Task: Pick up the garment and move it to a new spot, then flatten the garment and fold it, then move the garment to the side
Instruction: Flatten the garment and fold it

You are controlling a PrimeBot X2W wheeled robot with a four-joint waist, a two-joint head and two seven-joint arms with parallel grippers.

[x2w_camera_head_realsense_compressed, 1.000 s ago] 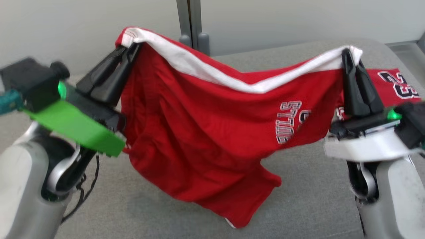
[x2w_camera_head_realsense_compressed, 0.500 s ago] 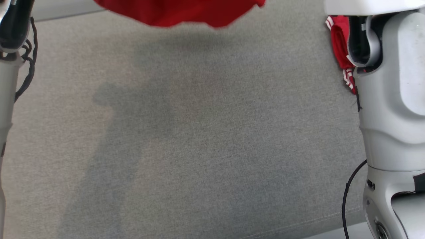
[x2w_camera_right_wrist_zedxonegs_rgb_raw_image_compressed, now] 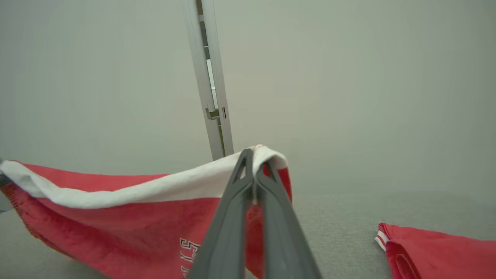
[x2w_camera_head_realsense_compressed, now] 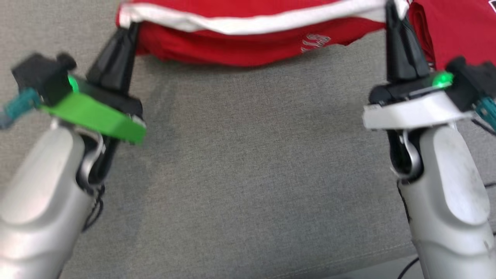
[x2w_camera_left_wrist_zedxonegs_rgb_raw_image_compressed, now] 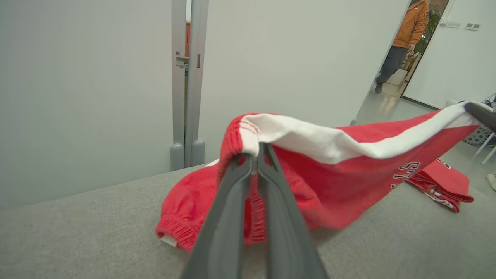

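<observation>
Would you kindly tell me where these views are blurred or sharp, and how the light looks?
Head view: the left gripper and its green bracket are motion-smeared; the grey surface shows crisp weave mid-frame. Left wrist view: the garment is fairly sharp, the fingers soft up close. Right wrist view: flat, hazy light, no hard shadows.

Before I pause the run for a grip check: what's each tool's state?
Left tool: closed, holding the red garment by its white band.
Right tool: closed, holding the same band's other end.

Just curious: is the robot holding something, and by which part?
The red garment, by its white band: left gripper pinches one end, right gripper the other.
</observation>
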